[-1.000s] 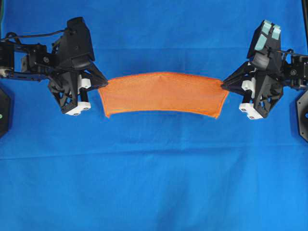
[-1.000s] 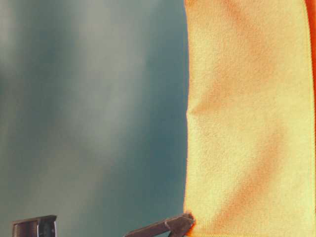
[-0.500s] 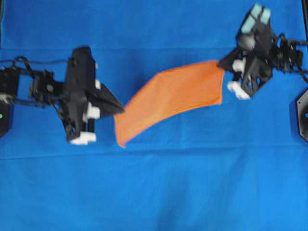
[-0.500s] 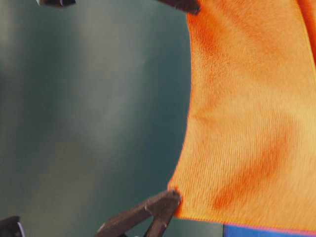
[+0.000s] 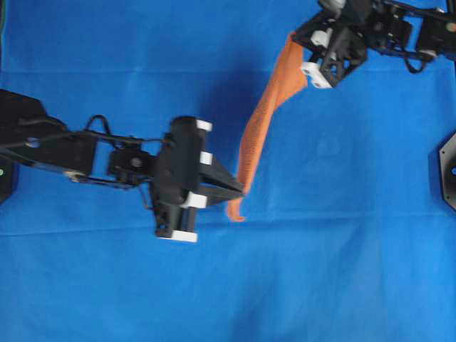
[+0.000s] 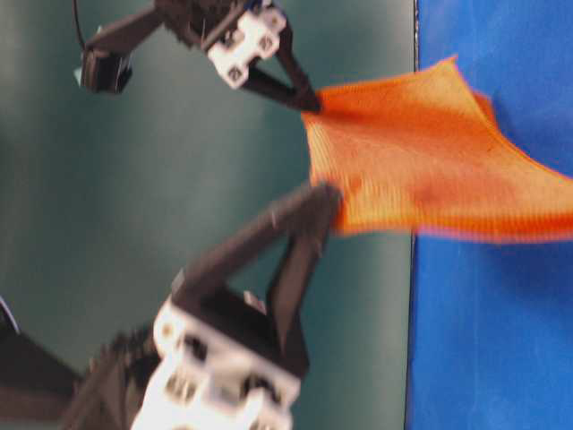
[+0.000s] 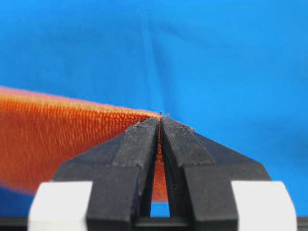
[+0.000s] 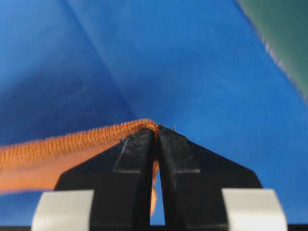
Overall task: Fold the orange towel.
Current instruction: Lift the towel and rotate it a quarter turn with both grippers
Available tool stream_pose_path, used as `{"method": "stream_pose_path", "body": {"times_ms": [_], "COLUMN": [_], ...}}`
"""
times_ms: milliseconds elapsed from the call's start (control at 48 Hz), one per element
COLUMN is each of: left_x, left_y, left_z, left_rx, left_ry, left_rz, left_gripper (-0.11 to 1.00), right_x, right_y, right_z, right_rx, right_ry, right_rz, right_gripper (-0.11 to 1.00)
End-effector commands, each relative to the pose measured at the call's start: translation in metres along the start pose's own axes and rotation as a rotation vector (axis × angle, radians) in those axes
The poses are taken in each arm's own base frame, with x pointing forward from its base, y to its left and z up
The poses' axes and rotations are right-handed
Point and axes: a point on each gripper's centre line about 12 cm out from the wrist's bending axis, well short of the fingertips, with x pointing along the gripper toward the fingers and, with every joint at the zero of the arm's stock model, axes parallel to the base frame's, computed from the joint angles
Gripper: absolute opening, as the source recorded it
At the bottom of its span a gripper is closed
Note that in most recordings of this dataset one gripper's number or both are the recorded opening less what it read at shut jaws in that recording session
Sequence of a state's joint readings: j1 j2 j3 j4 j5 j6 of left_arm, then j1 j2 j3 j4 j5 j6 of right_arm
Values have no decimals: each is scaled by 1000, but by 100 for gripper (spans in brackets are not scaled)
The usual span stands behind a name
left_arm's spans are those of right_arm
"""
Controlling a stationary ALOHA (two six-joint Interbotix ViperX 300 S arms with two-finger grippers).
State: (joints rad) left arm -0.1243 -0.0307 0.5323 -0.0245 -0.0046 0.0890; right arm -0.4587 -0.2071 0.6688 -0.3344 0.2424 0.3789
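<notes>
The orange towel (image 5: 265, 121), a fuzzy square terry cloth with a thin stitched hem, hangs in the air as a narrow slanting band above the large blue cloth (image 5: 342, 271) that covers the table, running from the far right of the overhead view down toward the centre. A second ago it was stretched flat and wide between the two arms, level across the scene; half a second ago it was already tilting. Now the left gripper (image 5: 241, 191) has swung in toward the middle and nearer the camera, while the right gripper (image 5: 298, 37) has drawn back to the far right corner, so the towel shows almost edge-on. The left wrist view shows the left gripper's black fingers (image 7: 140, 144) pressed together on the towel's edge; the right wrist view shows the right gripper's fingers (image 8: 137, 154) pinching an orange hem in the same way. The table-level view confirms both tips meeting one edge of the cloth, at opposite ends. This probably means the arms are turning and carrying the towel to lay it down for a fold; no fold can be confirmed yet. No brand, label or readable writing appears anywhere.
</notes>
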Motion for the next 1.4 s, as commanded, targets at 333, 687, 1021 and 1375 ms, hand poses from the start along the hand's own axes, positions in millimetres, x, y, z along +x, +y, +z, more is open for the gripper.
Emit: {"method": "stream_pose_path", "body": {"times_ms": [333, 687, 1021, 1375], "left_x": [28, 71, 109, 85], "left_y": [-8, -8, -9, -17], "left_z": [36, 53, 45, -13], "left_rx": [111, 150, 142, 53], "left_ry": [-76, -190, -168, -40], "left_rz": [-12, 8, 4, -23], "left_gripper": [3, 3, 3, 3], "right_x": [14, -16, -28, 38], "right_y": [-13, -23, -26, -9], "right_z": [36, 6, -23, -17], "right_rx": [-10, 11, 11, -27], "right_ry": [-45, -13, 53, 53], "right_rz": [-41, -67, -84, -12], "right_gripper": [3, 3, 3, 3]}}
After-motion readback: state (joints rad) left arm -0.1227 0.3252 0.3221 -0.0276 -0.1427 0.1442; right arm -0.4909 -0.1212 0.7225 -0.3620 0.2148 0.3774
